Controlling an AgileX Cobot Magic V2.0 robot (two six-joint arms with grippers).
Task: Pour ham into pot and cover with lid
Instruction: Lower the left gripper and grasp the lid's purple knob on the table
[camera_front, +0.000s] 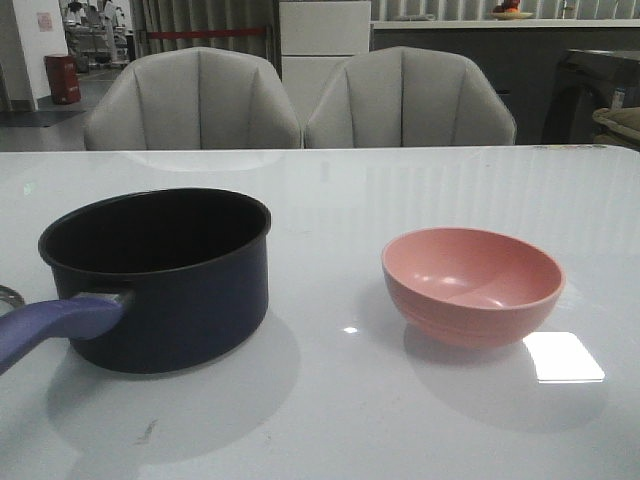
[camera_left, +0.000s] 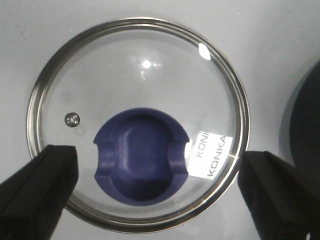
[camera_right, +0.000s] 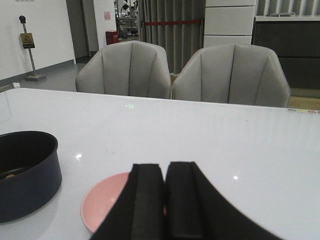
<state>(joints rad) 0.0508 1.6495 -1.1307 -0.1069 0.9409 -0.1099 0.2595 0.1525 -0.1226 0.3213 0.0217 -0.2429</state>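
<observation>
The dark navy pot (camera_front: 160, 280) stands at the left of the table, its purple-blue handle (camera_front: 55, 325) pointing toward the front left. In the right wrist view a small orange-pink bit of ham (camera_right: 8, 175) shows on the black floor of the pot (camera_right: 25, 175); the rest of the inside is hidden. The glass lid (camera_left: 137, 65) with its blue-purple knob (camera_left: 142, 160) lies flat on the table beside the pot's edge (camera_left: 307, 140). My left gripper (camera_left: 157, 165) is open above the lid, with one finger on each side of the rim. My right gripper (camera_right: 164, 167) is shut and empty on the near side of the pink bowl (camera_right: 107, 200).
The pink bowl (camera_front: 472, 282) stands empty at the right of the table. Two grey chairs (camera_front: 195, 100) stand behind the table's far edge. Neither arm shows in the front view.
</observation>
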